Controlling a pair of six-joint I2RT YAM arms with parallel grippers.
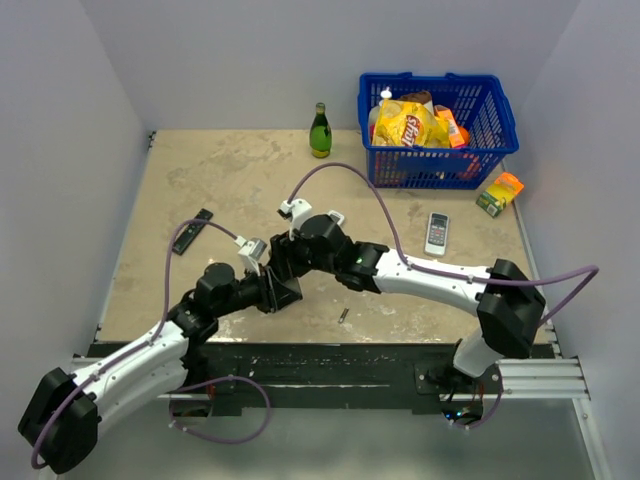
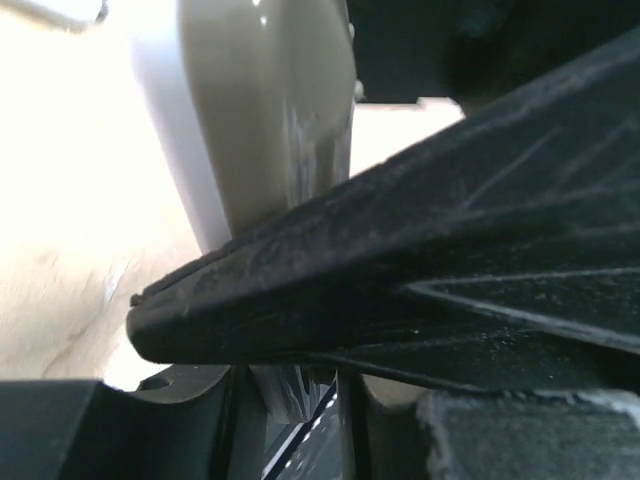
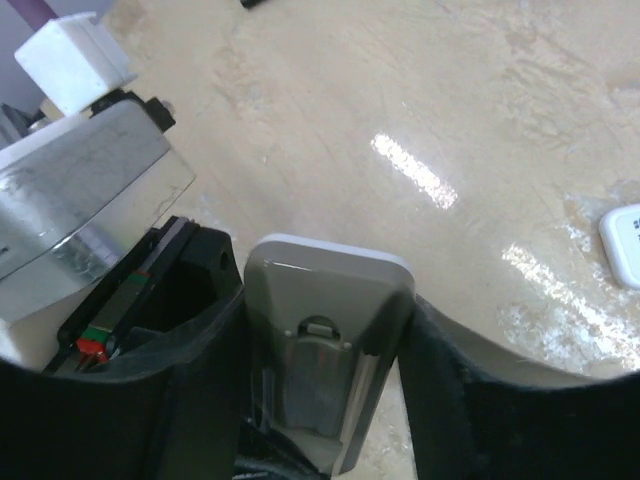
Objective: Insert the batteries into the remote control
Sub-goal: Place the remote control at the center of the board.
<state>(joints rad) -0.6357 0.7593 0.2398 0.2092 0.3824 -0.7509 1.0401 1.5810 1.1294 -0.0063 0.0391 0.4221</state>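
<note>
The remote control [image 3: 330, 300] shows its plain grey back with the battery cover off. My right gripper [image 3: 328, 310] is closing on its two long sides. In the left wrist view the same remote [image 2: 265, 120] runs up from between my left gripper's [image 2: 292, 415] jaws, which look closed on its lower end, and a right finger [image 2: 420, 260] crosses in front. In the top view both grippers meet at the table's middle, the left [image 1: 283, 288] just below the right [image 1: 290, 262], and hide the remote. One small dark battery [image 1: 343, 316] lies on the table to their right.
Another white remote [image 1: 437, 233] lies right of centre and also shows in the right wrist view [image 3: 625, 245]. A long black strip [image 1: 193, 231] lies at the left. A green bottle [image 1: 320, 131], a blue basket [image 1: 500, 150] of snacks and an orange box [image 1: 500, 193] stand at the back.
</note>
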